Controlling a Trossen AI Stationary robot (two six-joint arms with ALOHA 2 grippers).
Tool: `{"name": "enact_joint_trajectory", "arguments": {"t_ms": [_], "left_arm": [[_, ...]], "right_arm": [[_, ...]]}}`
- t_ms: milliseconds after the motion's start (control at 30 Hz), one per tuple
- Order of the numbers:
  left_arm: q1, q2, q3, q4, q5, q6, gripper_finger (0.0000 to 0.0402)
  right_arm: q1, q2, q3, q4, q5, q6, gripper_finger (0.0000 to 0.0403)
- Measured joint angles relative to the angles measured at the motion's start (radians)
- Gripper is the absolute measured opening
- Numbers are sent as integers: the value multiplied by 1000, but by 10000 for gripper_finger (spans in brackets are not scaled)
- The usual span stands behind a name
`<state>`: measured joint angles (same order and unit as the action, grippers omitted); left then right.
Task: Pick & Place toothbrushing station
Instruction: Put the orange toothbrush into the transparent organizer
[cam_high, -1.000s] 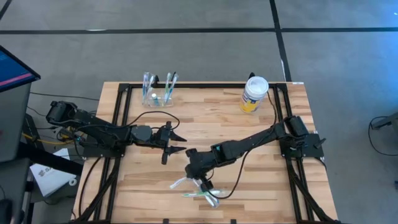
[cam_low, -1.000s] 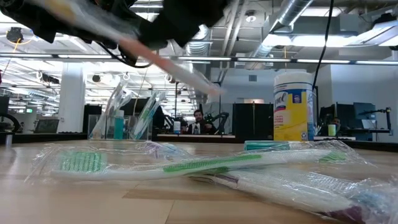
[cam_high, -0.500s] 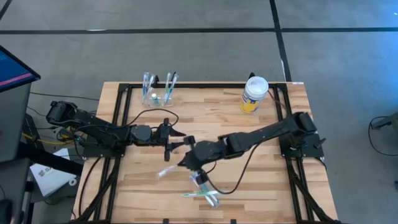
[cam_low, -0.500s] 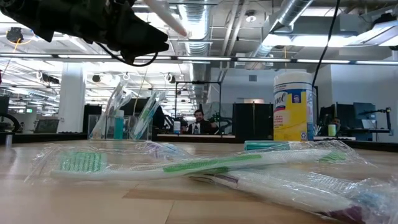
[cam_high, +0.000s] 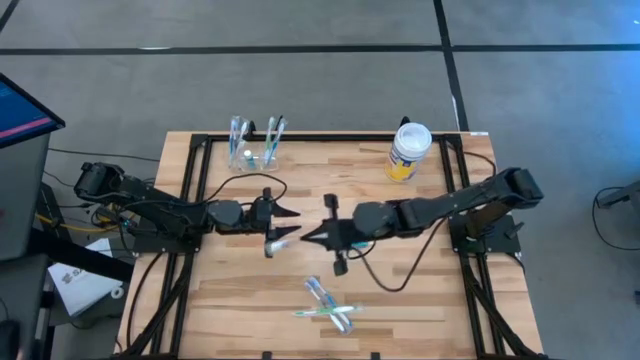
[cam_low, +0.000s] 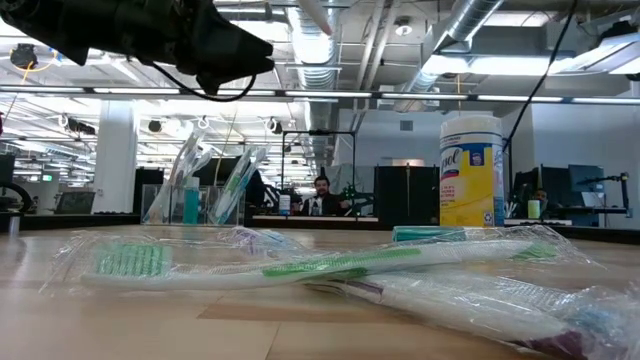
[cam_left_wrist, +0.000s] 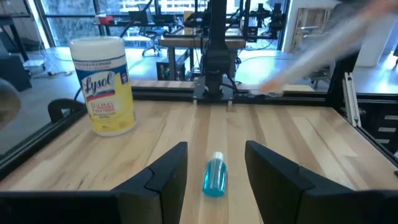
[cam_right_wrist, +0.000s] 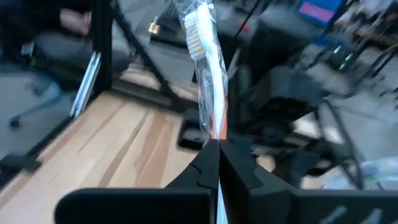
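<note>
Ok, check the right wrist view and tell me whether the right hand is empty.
No: the right hand is shut on a wrapped toothbrush, whose white bristled head sticks out beyond the fingertips.

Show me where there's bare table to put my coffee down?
Bare wood lies between the clear cup of toothbrushes and the wipes canister, and at the front left corner. It is crowded mid-table, where both grippers meet, and around the wrapped toothbrushes near the front edge.

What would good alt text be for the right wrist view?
The right hand, shut, grips a wrapped white-and-orange toothbrush that sticks out past its fingertips, above the wooden table. The background is blurred.
</note>
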<state>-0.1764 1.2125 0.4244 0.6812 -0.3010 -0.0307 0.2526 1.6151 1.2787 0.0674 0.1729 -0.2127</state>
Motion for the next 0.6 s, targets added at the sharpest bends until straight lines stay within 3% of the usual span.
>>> {"name": "enact_joint_trajectory", "arguments": {"t_ms": [233,600], "left_arm": [[0,0,0,88,-4,53,154],[0,0,0,202,-3,115,154]], "right_arm": [[-36,-66,-144,184,9,3,0],[-95,-56,-160,236,7,0,0]]}}
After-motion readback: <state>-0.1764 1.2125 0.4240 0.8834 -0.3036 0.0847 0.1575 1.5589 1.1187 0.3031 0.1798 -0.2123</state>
